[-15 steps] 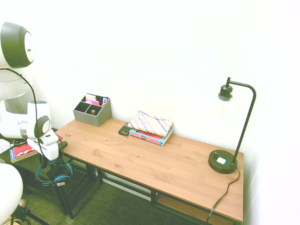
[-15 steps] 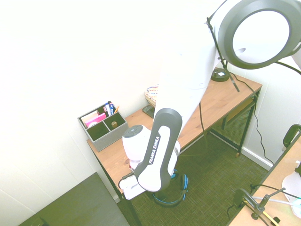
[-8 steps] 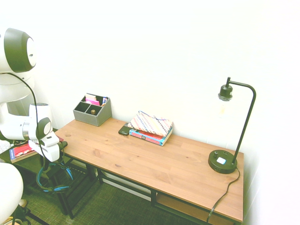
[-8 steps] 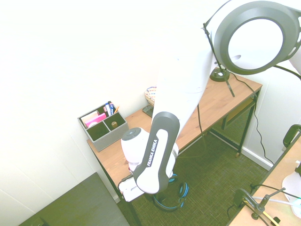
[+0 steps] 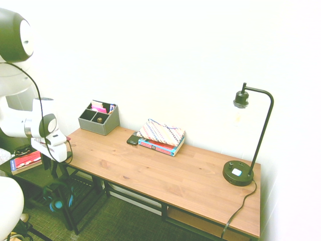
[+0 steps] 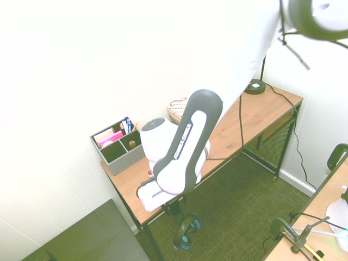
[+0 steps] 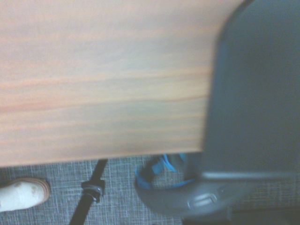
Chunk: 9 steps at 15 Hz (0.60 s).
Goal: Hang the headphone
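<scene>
Release step, by the look of it. White arm's gripper hangs at the 9 o'clock end of the long wooden desk, level with the desktop edge. The headphone shows under it. Jaws: cannot tell from any view whether they are spread or pressed together, as the white hand body hides them.

Blue-and-black over-ear headphone sits low, at 6 o'clock from the gripper and well apart from it, beside the desk's black metal leg frame. In the second exterior view the headphone stands on edge close to the green carpet, below the desk end. Whether it hangs from something on the frame or rests on the floor, cannot tell. The wrist view shows the blue band past the desk edge, blurred.

Judgement: the hanging itself is either just done or has failed. The next move calls for a check that the headband is caught on a support. If not, the gripper must go back down at 6 o'clock, take the band again and carry it to the hook.

Against a second ago: the headphone was then right under the gripper and higher. Now the gripper is up and the headphone is lower, clear of it. Grey organiser box and black desk lamp are unchanged.
</scene>
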Tool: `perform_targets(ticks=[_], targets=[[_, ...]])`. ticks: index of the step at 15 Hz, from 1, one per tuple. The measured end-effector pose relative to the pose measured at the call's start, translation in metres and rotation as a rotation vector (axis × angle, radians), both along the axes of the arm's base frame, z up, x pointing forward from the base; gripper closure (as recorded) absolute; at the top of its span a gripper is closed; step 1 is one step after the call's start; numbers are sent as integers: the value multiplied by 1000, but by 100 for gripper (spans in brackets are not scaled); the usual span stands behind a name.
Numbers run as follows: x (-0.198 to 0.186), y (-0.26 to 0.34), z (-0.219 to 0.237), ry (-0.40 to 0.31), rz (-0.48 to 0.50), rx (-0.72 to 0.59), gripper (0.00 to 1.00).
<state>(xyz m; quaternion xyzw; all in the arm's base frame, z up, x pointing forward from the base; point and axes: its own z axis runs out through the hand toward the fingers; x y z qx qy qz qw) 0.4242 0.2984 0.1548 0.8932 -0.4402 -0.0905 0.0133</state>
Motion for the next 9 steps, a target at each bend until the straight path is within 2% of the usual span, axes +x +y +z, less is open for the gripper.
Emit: perform_targets(ticks=[3, 6, 9], targets=[[-3, -39, 63, 6, 46, -6, 0], [-1, -100, 115, -83, 146, 11, 0], [3, -181, 164, -172, 196, 4, 0]])
